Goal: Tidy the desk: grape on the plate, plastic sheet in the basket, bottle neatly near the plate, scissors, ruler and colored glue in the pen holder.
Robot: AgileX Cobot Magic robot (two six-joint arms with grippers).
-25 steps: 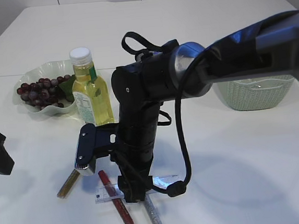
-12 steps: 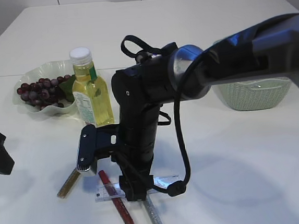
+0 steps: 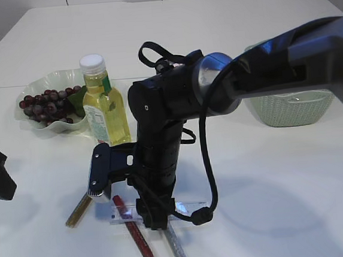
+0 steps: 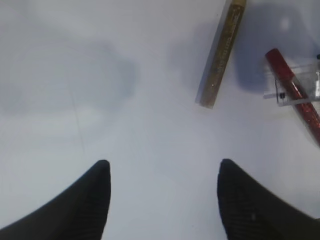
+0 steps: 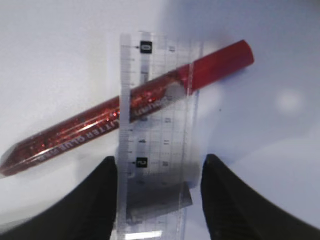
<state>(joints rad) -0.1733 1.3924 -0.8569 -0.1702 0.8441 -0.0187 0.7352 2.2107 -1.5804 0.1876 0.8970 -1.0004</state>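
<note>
While the right claw (image 5: 157,192) hangs low over the clear ruler (image 5: 157,130), its two dark fingers stand on either side of the ruler's middle, touching its edges or nearly so; whether they already pinch it cannot be told. The ruler lies across a red glue stick (image 5: 125,115), which runs under it from about eight o'clock to two o'clock in the right wrist view.

The left claw (image 4: 162,200) hovers over bare table with its fingers wide apart and nothing between them. A gold glue stick (image 4: 221,52) lies at its one o'clock and the red one at its three o'clock.

In the exterior view the grapes (image 3: 46,106) already sit on the plate (image 3: 33,89), with the bottle (image 3: 105,107) just beside it at three o'clock and the basket (image 3: 293,109) well apart on the far right.

The likely trouble is the thin, slick ruler: lying flat, it may slip from the fingers as they close, or tilt over the red stick beneath and roll it away. A silver stick (image 3: 177,248) lies near as well and could be knocked.
</note>
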